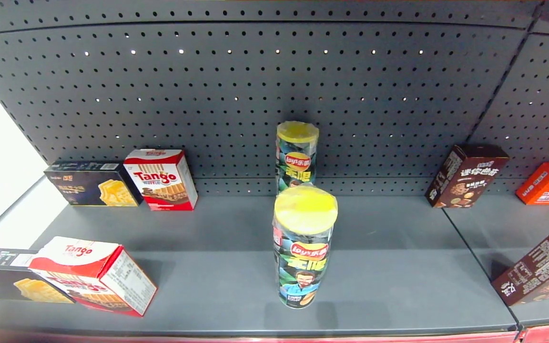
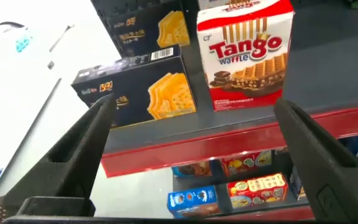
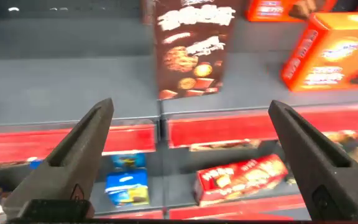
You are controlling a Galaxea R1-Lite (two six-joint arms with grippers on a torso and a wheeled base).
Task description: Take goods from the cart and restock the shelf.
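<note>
Two chip cans with yellow lids stand mid-shelf, one near the front and one behind it. My left gripper is open and empty, just in front of the shelf's red front edge. It faces a black wafer box and a red-and-white wafer box. My right gripper is also open and empty, before the red edge. It faces a brown cookie box and an orange box.
The grey shelf has a pegboard back. At its left stand black boxes and wafer boxes, with a second pair at the front left. Brown boxes and an orange box stand right. A lower shelf holds packets.
</note>
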